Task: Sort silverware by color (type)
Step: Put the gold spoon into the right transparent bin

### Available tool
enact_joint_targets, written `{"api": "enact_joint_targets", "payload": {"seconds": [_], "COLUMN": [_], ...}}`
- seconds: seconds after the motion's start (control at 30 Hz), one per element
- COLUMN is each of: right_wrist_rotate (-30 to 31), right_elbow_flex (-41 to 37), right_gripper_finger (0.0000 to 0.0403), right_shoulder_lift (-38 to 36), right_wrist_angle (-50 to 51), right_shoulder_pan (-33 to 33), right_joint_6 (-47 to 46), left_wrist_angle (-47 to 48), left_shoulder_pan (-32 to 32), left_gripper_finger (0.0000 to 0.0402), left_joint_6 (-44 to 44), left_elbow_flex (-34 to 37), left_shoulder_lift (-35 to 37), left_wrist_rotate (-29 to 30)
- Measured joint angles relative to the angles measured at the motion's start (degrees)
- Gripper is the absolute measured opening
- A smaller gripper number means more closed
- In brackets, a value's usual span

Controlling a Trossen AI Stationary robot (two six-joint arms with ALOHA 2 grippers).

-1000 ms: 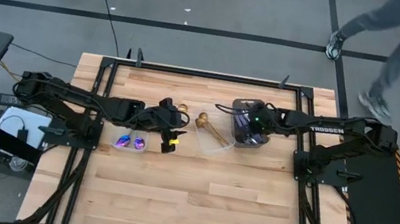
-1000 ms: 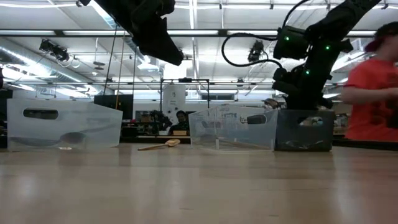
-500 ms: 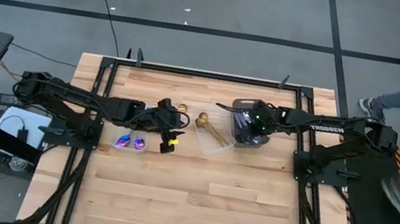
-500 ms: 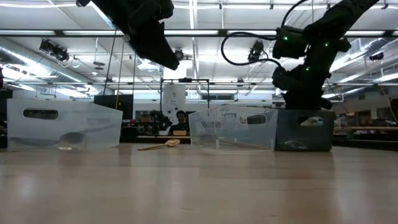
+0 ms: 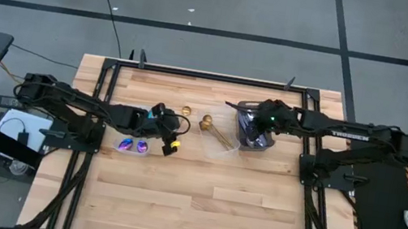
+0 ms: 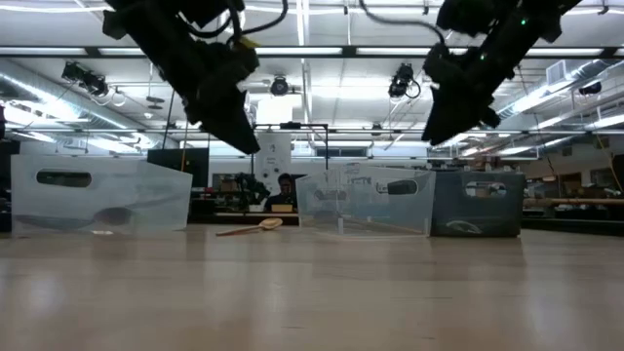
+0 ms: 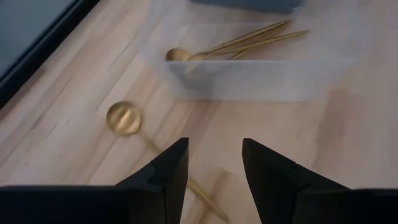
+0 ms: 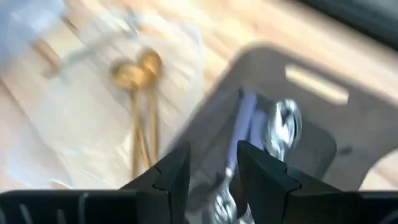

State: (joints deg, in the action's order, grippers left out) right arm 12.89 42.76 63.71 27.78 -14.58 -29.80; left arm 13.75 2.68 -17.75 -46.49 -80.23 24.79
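Note:
A loose gold spoon (image 5: 185, 112) (image 7: 124, 118) lies flat on the wood, between a clear container holding purple-blue spoons (image 5: 133, 146) and a clear container holding gold spoons (image 5: 217, 135) (image 7: 249, 62). Silver utensils (image 8: 281, 127) lie in the dark grey tray (image 5: 256, 139). My left gripper (image 5: 169, 125) (image 7: 214, 168) hovers open just short of the loose gold spoon, on its left. My right gripper (image 5: 250, 122) (image 8: 214, 168) hangs open above the tray, with nothing between its fingers.
In the low view the containers and tray (image 6: 478, 203) stand in a row along the far part of the table, with the loose spoon (image 6: 251, 228) between the left container (image 6: 97, 195) and the middle one (image 6: 366, 200). The near half of the table (image 5: 198, 204) is bare wood.
My left gripper has come down and drifted toward the table's left, staying open. My right gripper has risen out of the grey tray and now hangs well above it. A person who walked past beyond the table's far right corner has moved to the right edge of the high view.

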Motion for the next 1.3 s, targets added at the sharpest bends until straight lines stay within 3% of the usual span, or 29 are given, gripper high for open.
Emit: {"api": "enact_joint_targets", "payload": {"seconds": [0.17,0.27,0.47,0.7,1.0,1.3], "right_wrist_rotate": [11.51,15.18,17.18,20.78,26.45,26.71], "right_elbow_flex": [0.08,0.08,0.06,0.06,0.06,0.02], "right_gripper_finger": [0.0142,0.0142,0.0141,0.0141,0.0141,0.0141], "right_shoulder_lift": [-2.39,-2.04,-0.76,0.96,4.29,6.29], "right_wrist_angle": [-3.59,-4.95,-7.43,-12.78,-19.38,-23.12], "right_shoulder_pan": [6.25,9.38,15.22,22.22,29.05,30.35], "right_joint_6": [-0.91,-1.02,-1.07,-0.98,1.48,3.24], "left_wrist_angle": [-0.63,-0.28,-0.19,0.25,-0.79,-0.01], "left_shoulder_pan": [0.53,1.37,-0.08,-5.80,-10.01,-9.91], "left_gripper_finger": [0.0160,0.0160,0.0160,0.0160,0.0175,0.0187], "left_joint_6": [-2.67,-2.61,-4.69,-10.60,-11.76,-13.29], "left_elbow_flex": [-2.03,-4.21,-5.24,-5.21,-5.24,-5.34], "left_shoulder_lift": [-4.97,-9.24,-16.01,-18.14,-18.84,-23.50], "left_wrist_rotate": [1.26,4.02,7.43,7.49,1.97,-0.97]}}
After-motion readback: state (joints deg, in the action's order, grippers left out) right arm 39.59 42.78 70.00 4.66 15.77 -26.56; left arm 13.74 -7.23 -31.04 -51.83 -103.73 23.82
